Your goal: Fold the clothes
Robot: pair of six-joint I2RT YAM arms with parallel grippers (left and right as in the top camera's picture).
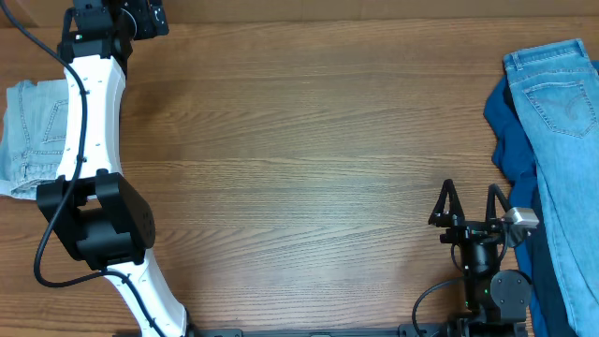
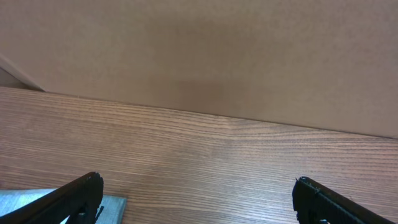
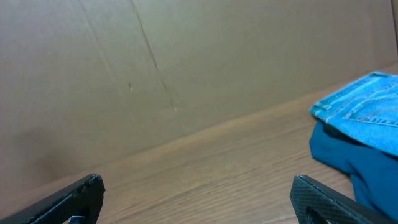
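Note:
The pale faded denim shorts (image 1: 33,136) lie folded at the table's left edge, partly under my left arm. A corner of them shows in the left wrist view (image 2: 112,204). The brighter light-blue denim garment (image 1: 562,122) lies at the right edge over the dark blue cloth (image 1: 513,140); both show in the right wrist view, the denim (image 3: 367,112) on the cloth (image 3: 339,155). My left gripper (image 2: 198,199) is open and empty, at the far left near the back wall. My right gripper (image 1: 470,201) is open and empty near the front, left of the clothes pile.
A brown cardboard wall (image 2: 199,56) stands along the table's back edge. The wooden table (image 1: 299,168) stretches between the two piles. My left arm (image 1: 89,122) reaches from the front edge to the back left corner.

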